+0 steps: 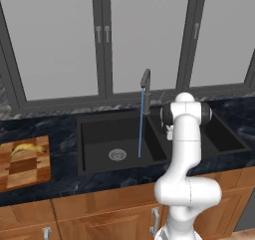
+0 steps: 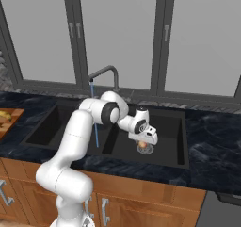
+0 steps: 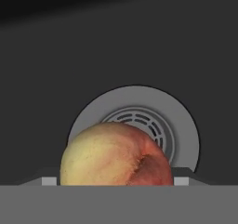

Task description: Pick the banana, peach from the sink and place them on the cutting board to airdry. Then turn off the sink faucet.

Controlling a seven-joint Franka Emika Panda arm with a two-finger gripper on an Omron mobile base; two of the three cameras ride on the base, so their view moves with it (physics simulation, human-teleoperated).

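Observation:
The peach, orange-pink with a pale yellow side, lies on the round silver drain of the black sink's right basin. My gripper is lowered over it, open, with one fingertip on each side of the fruit and a thin gap showing. From the right base view the hand hangs just above the peach. The banana lies on the checkered cutting board left of the sink. The sink faucet runs a thin blue stream into the left basin.
A divider wall separates the two basins, and the left basin has its own drain. Dark marble counter surrounds the sink. Windows rise behind the faucet, and wooden cabinet fronts run below.

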